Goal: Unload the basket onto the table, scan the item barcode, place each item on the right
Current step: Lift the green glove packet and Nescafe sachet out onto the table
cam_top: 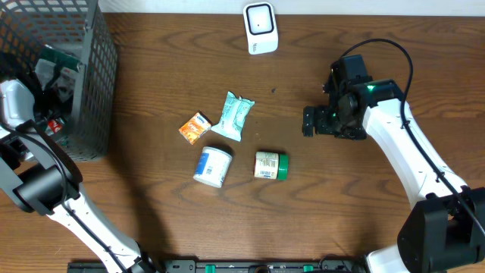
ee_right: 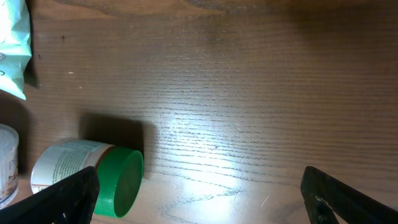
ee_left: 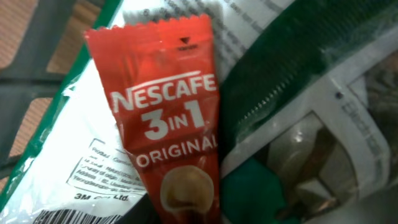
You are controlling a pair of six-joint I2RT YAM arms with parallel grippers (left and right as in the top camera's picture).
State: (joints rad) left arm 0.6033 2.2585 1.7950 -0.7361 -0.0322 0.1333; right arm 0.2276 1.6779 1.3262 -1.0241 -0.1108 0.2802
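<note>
Nescafe sachet (ee_left: pixel 168 124) close, basket (ee_left: pixel 37 74) edge left; left tool (cam_top: pixel 51 106) unclear; right tool (ee_right: pixel 199 177) spread.

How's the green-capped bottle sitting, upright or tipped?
Tipped, on its side. In the overhead view the green-capped bottle lies lengthwise on the table, with its label facing the camera and its cap at one end rather than on top.

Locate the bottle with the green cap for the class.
In the overhead view, the bottle lies on its side near the middle of the table, just right of the white tub and below the pale green packet.
</note>
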